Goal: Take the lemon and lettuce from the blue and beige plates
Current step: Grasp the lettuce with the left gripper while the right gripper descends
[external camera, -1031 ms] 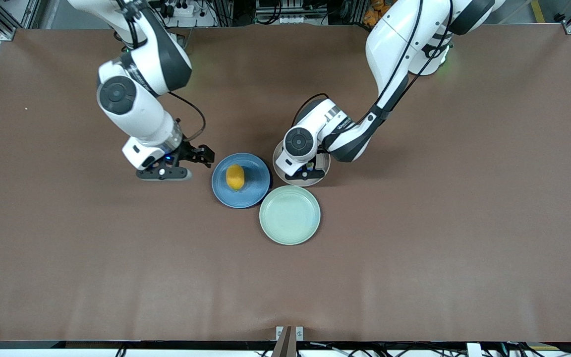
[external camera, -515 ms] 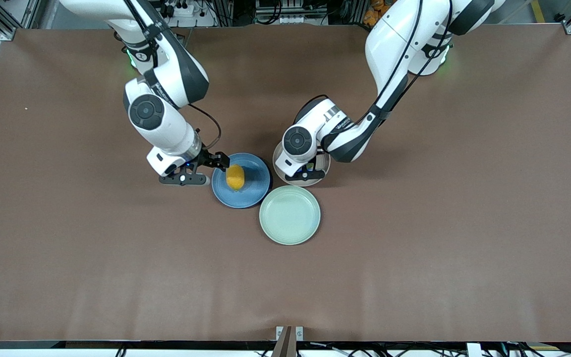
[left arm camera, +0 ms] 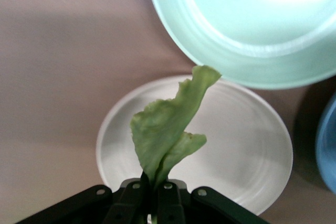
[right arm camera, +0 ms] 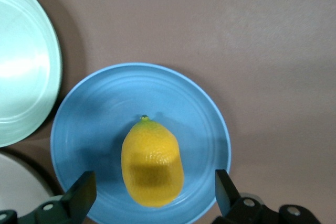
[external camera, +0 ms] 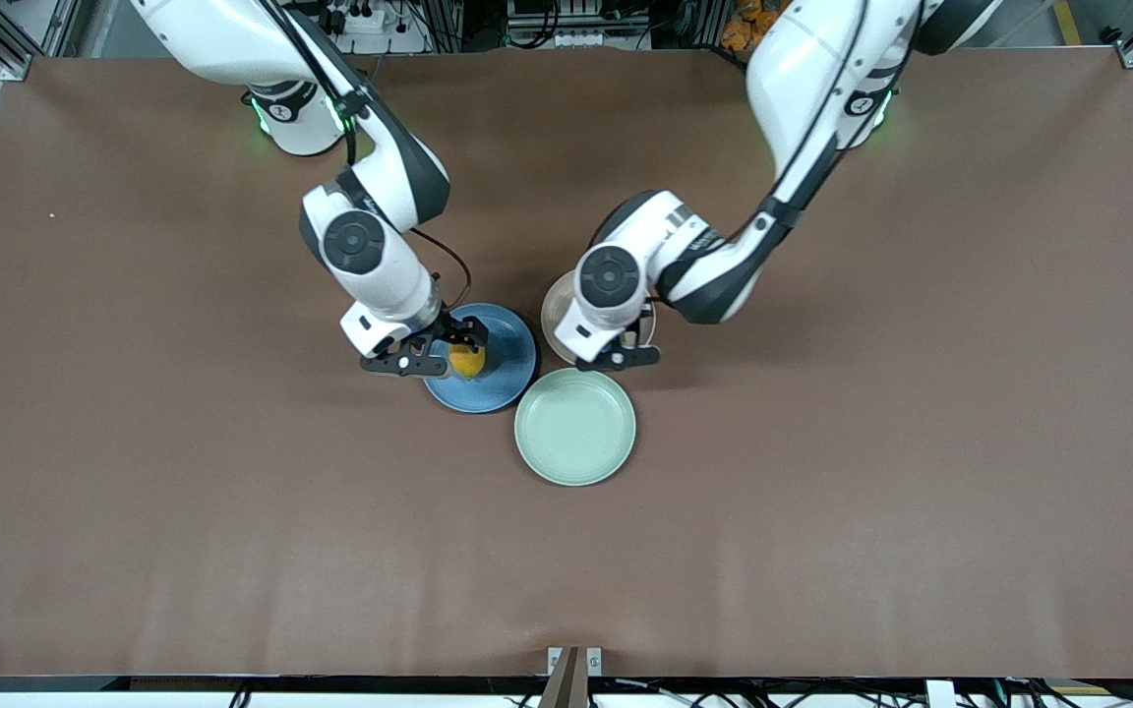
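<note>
**Mia:** What's on the big brown table point(external camera: 881, 472)?

**Ben:** Three plates, close together. The mint-green plate point(external camera: 575, 426) has nothing on it. It sits nearest the front camera. The blue plate point(external camera: 507, 369) is toward the right arm's end, and the beige plate point(external camera: 557, 310) is toward the left arm's end.

**Mia:** Did the arms get the food yet?

**Ben:** Half done, I think. The left gripper point(left arm camera: 153, 195) is over the beige plate. Its fingers are pinched tight on the lettuce point(left arm camera: 168, 129). The leaf sticks up and looks lifted off the plate.

**Mia:** And the lemon?

**Ben:** The lemon point(right arm camera: 152, 162) lies on the blue plate. The right gripper point(right arm camera: 152, 200) is over it with its fingers spread wide, one on each side. They don't touch it.

**Mia:** So what's left?

**Ben:** I think the right gripper has to go down, squeeze the lemon and lift it. It's round and smooth, so it might roll.
</note>
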`<state>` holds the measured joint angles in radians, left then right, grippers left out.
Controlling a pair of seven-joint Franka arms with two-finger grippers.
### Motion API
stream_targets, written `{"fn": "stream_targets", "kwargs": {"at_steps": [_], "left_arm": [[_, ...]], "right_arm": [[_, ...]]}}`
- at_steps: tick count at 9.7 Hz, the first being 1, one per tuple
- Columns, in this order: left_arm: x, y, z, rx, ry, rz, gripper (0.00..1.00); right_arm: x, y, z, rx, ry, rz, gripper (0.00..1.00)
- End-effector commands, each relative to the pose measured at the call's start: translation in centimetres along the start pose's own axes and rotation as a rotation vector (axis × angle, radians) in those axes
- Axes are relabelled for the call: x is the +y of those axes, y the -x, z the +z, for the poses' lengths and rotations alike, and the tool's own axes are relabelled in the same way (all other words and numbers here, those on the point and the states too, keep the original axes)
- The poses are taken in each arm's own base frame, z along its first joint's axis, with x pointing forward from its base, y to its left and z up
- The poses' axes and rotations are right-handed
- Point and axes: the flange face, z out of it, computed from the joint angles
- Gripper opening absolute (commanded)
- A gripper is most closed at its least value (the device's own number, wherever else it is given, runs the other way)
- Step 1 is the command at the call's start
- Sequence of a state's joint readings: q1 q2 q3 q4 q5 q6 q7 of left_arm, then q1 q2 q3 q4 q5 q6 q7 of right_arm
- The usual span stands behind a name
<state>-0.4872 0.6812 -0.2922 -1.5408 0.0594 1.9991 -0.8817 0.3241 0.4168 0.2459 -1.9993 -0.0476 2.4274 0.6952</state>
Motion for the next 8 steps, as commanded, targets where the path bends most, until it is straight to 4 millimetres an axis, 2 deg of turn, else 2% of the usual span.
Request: {"fn": "stream_targets", "kwargs": {"at_steps": [1,3,5,7,8], "left_arm": [[-4.1,-3.0,-3.0,0.041,-0.005,-0.035,0.00],[-8.9,-6.7,-4.1,0.072,-0.057,-0.047,0.00],[-13.5,-10.1,-4.6,0.100,-0.089,-0.062,0.00],[-15.5,-11.0,-6.5,0.126,-0.082,-0.050,0.00],[-16.8,-11.9,-6.3,0.118,-0.081,-0.048,0.00]], "right_arm": [[-0.9,0.6,1.1,0.010,0.017,0.008,1.00],[-1.9,1.6,2.1,-0.002,0.026,0.002,1.00],[-1.8,1.6,2.6,-0.003,0.030,-0.002,1.00],[-1.7,1.5,3.6,0.001,0.031,-0.010,1.00],[-1.4,1.3,4.1,0.006,0.033,-0.013,1.00]]}}
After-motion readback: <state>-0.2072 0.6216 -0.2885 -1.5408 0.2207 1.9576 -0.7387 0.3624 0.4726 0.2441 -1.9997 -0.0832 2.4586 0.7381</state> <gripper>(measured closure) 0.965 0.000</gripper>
